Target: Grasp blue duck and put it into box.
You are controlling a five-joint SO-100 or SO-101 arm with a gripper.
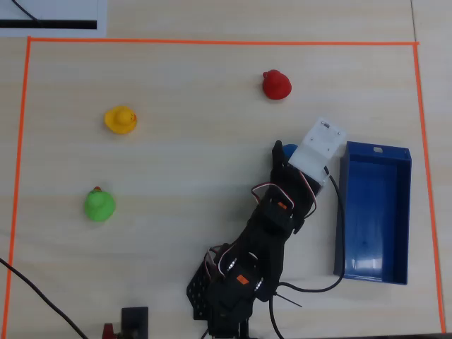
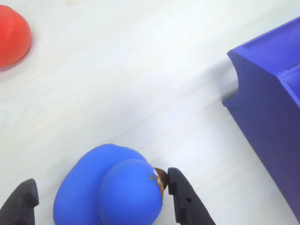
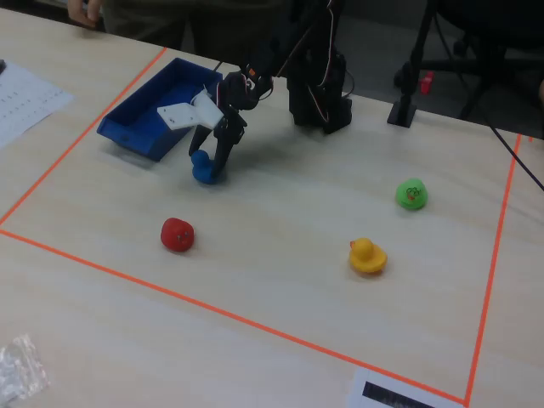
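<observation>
Straddling the blue duck [image 2: 112, 192], the gripper [image 2: 101, 197] has its two black fingers [image 2: 185, 199] spread apart on either side of the toy in the wrist view, one close by the small orange beak [image 2: 160, 177] and the other clear of the duck's opposite flank, so nothing is clamped. The duck sits on the pale wooden table [image 2: 140, 84], low in that picture. To its right in the wrist view stands the corner of the dark-blue box [image 2: 272, 103], near the duck but apart from it. Farther off, at the upper left of the same view, the edge of a red duck [image 2: 11, 35] shows. From overhead, only a sliver of the blue duck [image 1: 290, 150] peeks out beside the arm's white wrist part, just left of the box [image 1: 408, 212], which lies lengthwise along the right side of the orange tape outline [image 1: 212, 42]. The fixed view shows the gripper [image 3: 217, 166] lowered over the blue duck [image 3: 204, 168] just in front of the box [image 3: 136, 136]. Well apart across the table lie a yellow duck [image 1: 120, 119] and a green duck [image 1: 99, 205].
</observation>
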